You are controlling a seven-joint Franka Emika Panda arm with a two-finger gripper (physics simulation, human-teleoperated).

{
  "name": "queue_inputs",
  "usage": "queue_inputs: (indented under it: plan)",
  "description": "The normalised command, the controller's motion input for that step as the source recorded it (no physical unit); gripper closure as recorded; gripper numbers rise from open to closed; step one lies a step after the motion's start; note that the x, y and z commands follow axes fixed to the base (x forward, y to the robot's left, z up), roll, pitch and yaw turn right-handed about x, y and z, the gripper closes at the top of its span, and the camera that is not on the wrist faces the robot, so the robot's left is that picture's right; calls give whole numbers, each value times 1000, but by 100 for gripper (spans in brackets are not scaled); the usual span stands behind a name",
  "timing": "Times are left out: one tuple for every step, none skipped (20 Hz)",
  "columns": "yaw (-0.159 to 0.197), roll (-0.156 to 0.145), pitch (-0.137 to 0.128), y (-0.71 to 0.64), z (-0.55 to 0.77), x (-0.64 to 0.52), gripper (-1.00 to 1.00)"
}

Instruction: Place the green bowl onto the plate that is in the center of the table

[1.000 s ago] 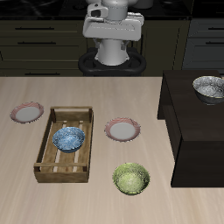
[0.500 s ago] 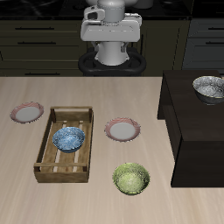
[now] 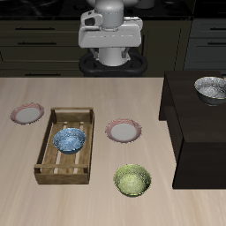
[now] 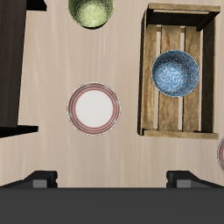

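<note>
The green bowl sits upright on the bench close to the near edge, untouched, and the plate lies farther back, near it but not touching, at the middle of the bench. Beside the plate stands a wooden crate holding a blue patterned bowl; a second plate rests beyond the crate toward the bench's edge, and a grey-white bowl sits on the raised black table.

The arm is high at the far side of the bench, well apart from everything. In the wrist view the plate, the crate and the green bowl all show below, with only the two finger bases visible; those bases sit wide apart, so the jaws appear spread and hold nothing.

By my reading, the task is at its very start: the approach to the bowl has not yet closed in. The next move calls for carrying the jaws forward past the plate, lowering them over the bowl's rim, and pinching one wall of it without nudging it off the near edge.
</note>
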Motion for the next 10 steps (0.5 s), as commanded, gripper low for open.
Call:
queue_inputs:
  plan:
    - [-79, 164, 184, 36, -13, 721, -100]
    - [151, -148, -174, -61, 248, 824, -100]
    - [-75, 17, 57, -12, -17, 452, -100]
    - [52, 80, -2, 91, 27, 203, -100]
    - [39, -93, 6, -114, 61, 503, -100]
    - [-18, -37, 7, -44, 67, 440, -100]
    - [47, 101, -38, -8, 60, 570, -100]
    - [-19, 27, 101, 9, 10, 471, -100]
    - [42, 19, -28, 41, 135, 979, -100]
    - [0, 0, 0, -41, -14, -21, -100]
